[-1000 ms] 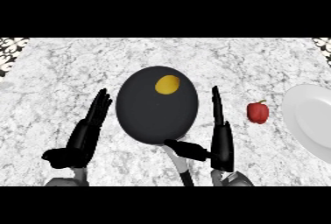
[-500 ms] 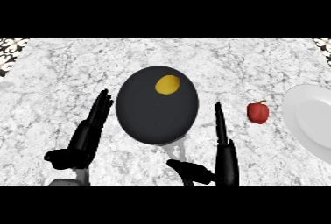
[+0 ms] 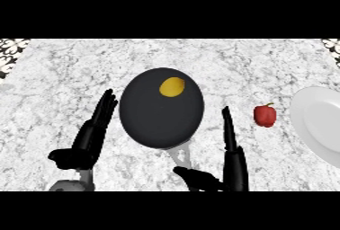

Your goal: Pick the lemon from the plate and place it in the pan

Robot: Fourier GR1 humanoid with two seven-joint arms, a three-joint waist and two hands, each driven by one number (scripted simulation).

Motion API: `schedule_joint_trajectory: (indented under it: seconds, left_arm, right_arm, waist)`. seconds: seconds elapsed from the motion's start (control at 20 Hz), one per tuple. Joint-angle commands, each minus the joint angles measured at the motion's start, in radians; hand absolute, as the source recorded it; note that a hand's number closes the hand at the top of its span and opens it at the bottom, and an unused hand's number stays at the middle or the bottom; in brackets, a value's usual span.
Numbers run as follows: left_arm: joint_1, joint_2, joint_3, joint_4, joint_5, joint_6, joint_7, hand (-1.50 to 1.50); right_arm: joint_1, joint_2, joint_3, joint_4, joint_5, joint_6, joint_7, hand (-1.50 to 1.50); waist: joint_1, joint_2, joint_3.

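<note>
- Lemon (image 3: 172,86), a small yellow oval fruit, lies inside the dark round pan (image 3: 161,117), in the part of the pan nearest the far edge of the counter.
- From my seat I see the pan sitting about midway across the white-and-grey marbled counter (image 3: 60,81), its pale metal handle (image 3: 180,156) pointing toward the near edge.
- My left hand (image 3: 88,137), black with a grey forearm behind it, stands just beside the pan's left rim, fingers straight and pointing toward the far edge, thumb stuck out to the left; it holds nothing.
- My right hand (image 3: 230,152) stands on the other side of the pan, close to the handle, fingers straight and upright, thumb spread toward the handle; it too is unclenched and empty.
- I cannot tell whether either hand actually touches the pan or its handle.
- A small red bell pepper (image 3: 265,115) with a dark stem rests on the counter between the right hand and the plate, apart from both.
- The white round plate (image 3: 319,123) lies at the right edge of the counter, cut off partly by the view's side, with nothing on the part I can see.
</note>
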Motion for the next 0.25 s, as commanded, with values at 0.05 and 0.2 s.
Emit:
schedule_joint_trajectory:
  seconds: [0.05,0.2]
  left_arm:
    - [0.052,0.000,-0.007,-0.034,-0.012,-0.009,-0.032,0.00]
    - [0.022,-0.004,-0.006,0.023,-0.019,-0.011,-0.015,0.00]
  right_arm:
    - [0.058,-0.004,0.002,0.019,0.036,-0.022,-0.073,-1.50]
    - [0.073,-0.016,0.016,-0.084,0.170,-0.012,0.058,-1.50]
  waist:
    - [0.001,0.000,0.000]
    - [-0.002,-0.001,0.000]
